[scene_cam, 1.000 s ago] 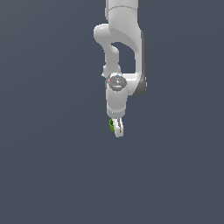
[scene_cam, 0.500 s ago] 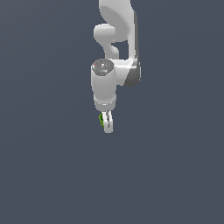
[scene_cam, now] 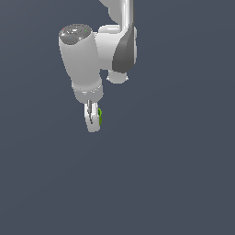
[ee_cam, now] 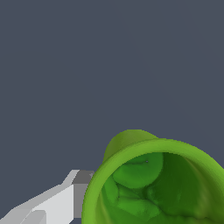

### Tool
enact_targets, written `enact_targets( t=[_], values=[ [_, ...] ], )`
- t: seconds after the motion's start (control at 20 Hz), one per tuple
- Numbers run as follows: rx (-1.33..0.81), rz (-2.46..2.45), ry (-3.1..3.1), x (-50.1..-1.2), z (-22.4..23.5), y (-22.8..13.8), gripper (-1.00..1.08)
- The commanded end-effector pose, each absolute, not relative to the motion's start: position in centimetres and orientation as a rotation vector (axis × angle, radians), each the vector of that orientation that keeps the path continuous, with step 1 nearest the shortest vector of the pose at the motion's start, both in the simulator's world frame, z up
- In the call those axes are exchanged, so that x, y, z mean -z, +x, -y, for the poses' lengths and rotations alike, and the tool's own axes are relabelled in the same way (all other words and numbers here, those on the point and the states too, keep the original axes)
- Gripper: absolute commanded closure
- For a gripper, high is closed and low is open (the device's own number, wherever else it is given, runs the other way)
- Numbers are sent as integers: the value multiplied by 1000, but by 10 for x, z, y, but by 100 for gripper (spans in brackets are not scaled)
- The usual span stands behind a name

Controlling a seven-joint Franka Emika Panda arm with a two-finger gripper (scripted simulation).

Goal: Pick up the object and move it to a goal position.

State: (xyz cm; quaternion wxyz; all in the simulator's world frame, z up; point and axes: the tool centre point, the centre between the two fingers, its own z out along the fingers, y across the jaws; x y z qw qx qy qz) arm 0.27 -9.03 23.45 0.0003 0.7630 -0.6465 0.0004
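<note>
The object is a small bright green hollow cup. In the exterior view only a thin green sliver of it (scene_cam: 100,116) shows beside the white gripper (scene_cam: 94,120), which hangs below the arm and is shut on it, held off the ground. In the wrist view the cup (ee_cam: 153,183) fills the near part of the picture, its open rim and darker green inside facing the camera. One white finger (ee_cam: 52,205) shows pressed against its side; the other finger is hidden.
The white arm (scene_cam: 98,50) reaches down from the top of the exterior view. All around is a plain dark grey-blue surface (scene_cam: 174,174) with no other objects in sight.
The arm has swung toward the exterior view's left and nearer the camera, carrying the green cup with it. The gripper stays shut on the cup.
</note>
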Motion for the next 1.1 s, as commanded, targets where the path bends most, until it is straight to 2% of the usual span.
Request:
enact_targets(
  t=[0.0,0.5,1.05],
  values=[
    [-2,2030,2397,-259,106,9,108],
    [-1,2028,2398,-335,153,30,108],
    [-1,2026,2400,-392,189,49,108]
  ],
)
